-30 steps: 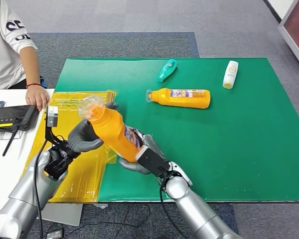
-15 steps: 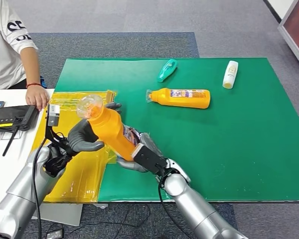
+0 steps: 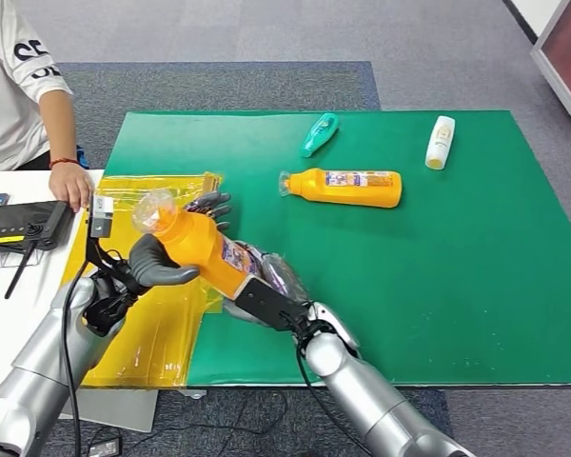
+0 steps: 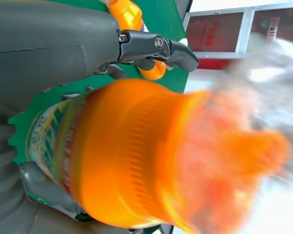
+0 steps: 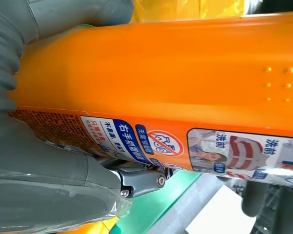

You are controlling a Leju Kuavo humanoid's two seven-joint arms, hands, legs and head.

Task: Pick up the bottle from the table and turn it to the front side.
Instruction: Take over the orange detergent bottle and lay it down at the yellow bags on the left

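- We see the worktop [image 3: 447,286] under a green mat, with a yellow sheet [image 3: 161,333] over its near-left part.
- We find the orange bottle [image 3: 200,249] lifted off the worktop at near left, tilted, its clear cap up and to the left.
- Our right hand [image 3: 265,286] grips the bottle's base end; the right wrist view has printed label beside the fingers.
- Our left hand [image 3: 164,257] is open around the bottle just below the neck, thumb across the near side.
- We judge that the pick is done and the turn is in hand; next we close the left hand on the bottle to take it over from the right.
- Farther off lie a second orange bottle [image 3: 347,187], a teal bottle [image 3: 319,133] and a white bottle [image 3: 441,141].
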